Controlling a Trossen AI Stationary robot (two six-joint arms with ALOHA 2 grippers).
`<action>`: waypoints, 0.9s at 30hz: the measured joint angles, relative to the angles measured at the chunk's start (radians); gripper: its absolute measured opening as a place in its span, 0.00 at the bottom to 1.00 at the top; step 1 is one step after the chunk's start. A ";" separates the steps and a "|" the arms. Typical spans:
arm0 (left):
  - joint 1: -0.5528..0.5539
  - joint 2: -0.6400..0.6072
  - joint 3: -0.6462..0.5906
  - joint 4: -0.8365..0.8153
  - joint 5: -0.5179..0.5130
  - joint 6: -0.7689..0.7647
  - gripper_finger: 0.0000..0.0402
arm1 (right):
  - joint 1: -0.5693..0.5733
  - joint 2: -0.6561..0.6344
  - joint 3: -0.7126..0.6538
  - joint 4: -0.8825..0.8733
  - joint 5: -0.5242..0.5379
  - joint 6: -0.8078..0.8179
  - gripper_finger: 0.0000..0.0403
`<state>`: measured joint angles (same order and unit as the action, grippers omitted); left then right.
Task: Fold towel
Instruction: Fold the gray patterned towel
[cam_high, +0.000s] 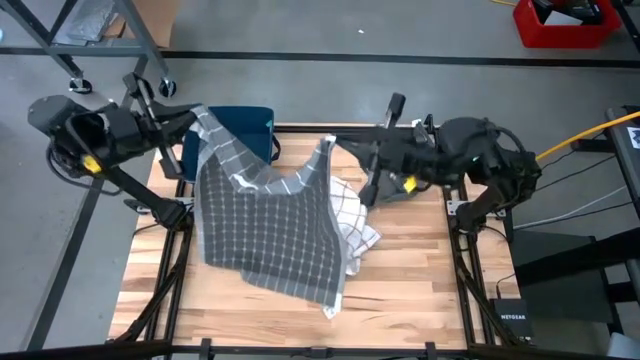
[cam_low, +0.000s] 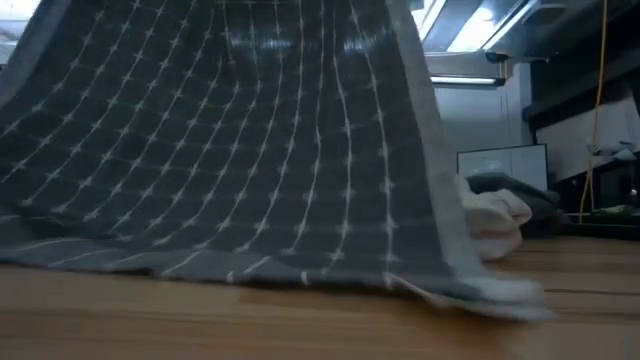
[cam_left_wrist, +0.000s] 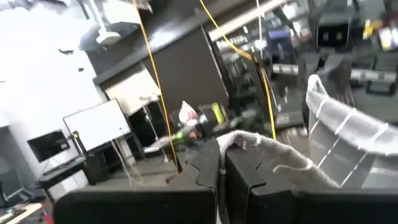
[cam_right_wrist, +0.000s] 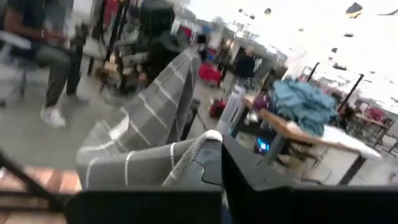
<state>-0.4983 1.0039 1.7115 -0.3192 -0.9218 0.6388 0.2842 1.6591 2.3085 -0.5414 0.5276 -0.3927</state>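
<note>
The towel hangs lifted over the wooden table, filling my low view and hiding most of what lies behind it; a pale bunched cloth, separate from the towel, shows at its right. My left gripper and right gripper each pinch a top corner, fingers clamped together on cloth.

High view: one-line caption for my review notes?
Left gripper and right gripper, both shut on the grey checked towel, hold it by two corners above the wooden table.
</note>
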 joint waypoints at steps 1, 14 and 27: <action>-0.005 0.000 0.000 0.035 0.001 0.014 0.00 | 0.002 -0.001 0.010 0.020 -0.016 0.000 0.01; -0.025 -0.047 0.015 -0.236 -0.039 -0.064 0.00 | 0.001 -0.005 0.039 -0.174 0.021 0.012 0.01; -0.026 -0.033 0.013 -0.638 0.172 -0.439 0.00 | 0.004 -0.004 0.039 -0.444 -0.146 0.154 0.01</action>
<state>-0.5243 0.9704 1.7248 -0.9573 -0.7498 0.2001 0.2886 1.6547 2.3470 -0.9852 0.3820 -0.2385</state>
